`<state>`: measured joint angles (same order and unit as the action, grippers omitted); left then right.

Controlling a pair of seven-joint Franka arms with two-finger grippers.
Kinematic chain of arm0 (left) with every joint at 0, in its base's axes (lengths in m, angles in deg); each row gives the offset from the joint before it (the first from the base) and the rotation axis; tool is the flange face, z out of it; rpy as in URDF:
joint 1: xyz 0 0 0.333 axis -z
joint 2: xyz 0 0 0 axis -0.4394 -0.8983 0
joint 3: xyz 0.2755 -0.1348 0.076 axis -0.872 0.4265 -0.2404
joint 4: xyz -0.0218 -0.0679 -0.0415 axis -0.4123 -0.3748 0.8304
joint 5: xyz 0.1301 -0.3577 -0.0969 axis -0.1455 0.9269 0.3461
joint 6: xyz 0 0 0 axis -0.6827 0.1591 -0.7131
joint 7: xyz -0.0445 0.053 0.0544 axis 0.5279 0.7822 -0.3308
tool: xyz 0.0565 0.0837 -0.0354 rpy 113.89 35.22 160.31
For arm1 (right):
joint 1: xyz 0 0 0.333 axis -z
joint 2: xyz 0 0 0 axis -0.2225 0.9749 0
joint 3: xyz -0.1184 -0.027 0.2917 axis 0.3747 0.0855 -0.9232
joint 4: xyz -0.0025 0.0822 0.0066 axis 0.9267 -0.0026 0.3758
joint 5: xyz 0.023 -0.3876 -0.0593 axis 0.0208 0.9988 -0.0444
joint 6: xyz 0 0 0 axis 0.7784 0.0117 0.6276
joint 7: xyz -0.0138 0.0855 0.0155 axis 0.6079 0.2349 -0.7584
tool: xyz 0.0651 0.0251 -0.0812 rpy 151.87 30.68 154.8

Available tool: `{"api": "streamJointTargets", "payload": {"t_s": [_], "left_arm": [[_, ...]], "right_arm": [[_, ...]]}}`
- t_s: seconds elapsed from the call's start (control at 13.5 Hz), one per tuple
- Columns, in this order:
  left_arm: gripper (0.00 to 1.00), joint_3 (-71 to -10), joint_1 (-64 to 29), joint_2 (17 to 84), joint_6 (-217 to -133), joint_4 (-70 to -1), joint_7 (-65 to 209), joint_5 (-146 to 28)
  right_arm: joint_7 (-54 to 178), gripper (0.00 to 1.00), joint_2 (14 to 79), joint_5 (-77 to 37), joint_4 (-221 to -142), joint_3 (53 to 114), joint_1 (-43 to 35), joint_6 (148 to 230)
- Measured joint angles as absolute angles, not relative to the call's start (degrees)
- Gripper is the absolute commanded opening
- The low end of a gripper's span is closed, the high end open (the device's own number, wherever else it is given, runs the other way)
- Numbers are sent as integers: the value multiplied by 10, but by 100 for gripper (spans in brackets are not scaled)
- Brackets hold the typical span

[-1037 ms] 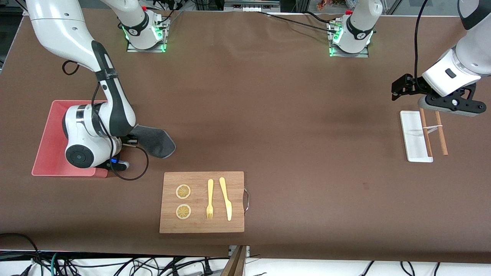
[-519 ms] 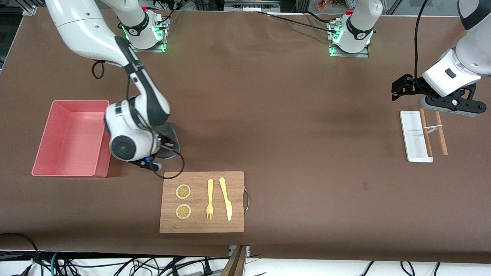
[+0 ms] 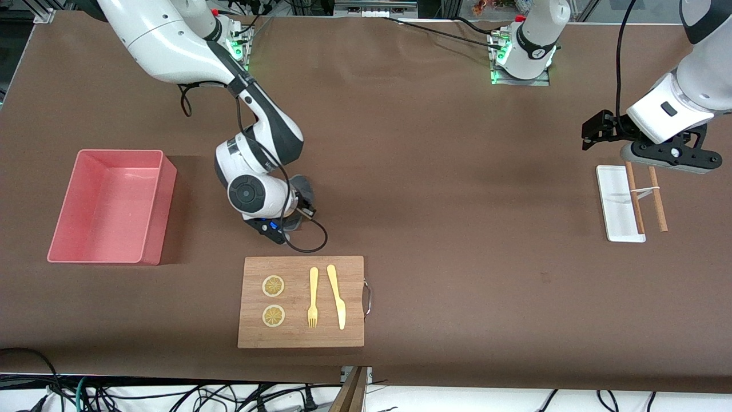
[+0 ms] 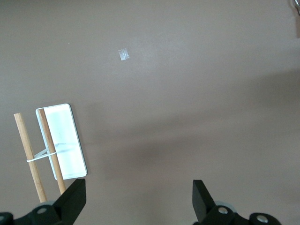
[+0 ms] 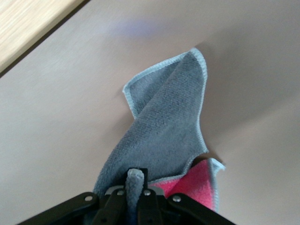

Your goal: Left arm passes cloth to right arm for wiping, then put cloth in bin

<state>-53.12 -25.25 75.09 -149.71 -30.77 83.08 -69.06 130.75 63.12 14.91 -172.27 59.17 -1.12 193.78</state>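
Note:
The cloth (image 5: 166,117), dark grey with a crimson-pink corner, trails on the brown table from my right gripper (image 5: 135,180), which is shut on a pinched fold of it. In the front view only a grey edge of the cloth (image 3: 303,186) shows beside the right arm's wrist; the right gripper (image 3: 294,214) is low over the table, just farther from the camera than the cutting board. The pink bin (image 3: 108,205) stands empty toward the right arm's end. My left gripper (image 3: 592,129) is open and empty in the air near the white tray; it waits, its fingers (image 4: 72,199) wide apart.
A wooden cutting board (image 3: 301,301) with two lemon slices, a fork and a knife lies near the front edge. A white tray (image 3: 617,203) with two wooden sticks (image 3: 645,194) lies at the left arm's end; both also show in the left wrist view (image 4: 63,143).
The right arm has swept the cloth across the table away from the bin, toward the table's middle. The bin is now fully uncovered. The left arm has barely moved.

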Motion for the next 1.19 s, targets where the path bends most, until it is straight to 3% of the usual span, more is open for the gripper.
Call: {"api": "streamJointTargets", "payload": {"t_s": [0.44,1.19], "left_arm": [[100,-525,-245,751,-1499,-308,831,-691],[100,-525,-245,750,-1501,-306,831,-691]], "right_arm": [[1264,0,632,132,-1723,592,-7,1942],[911,0,611,132,-1714,767,17,1807]]}}
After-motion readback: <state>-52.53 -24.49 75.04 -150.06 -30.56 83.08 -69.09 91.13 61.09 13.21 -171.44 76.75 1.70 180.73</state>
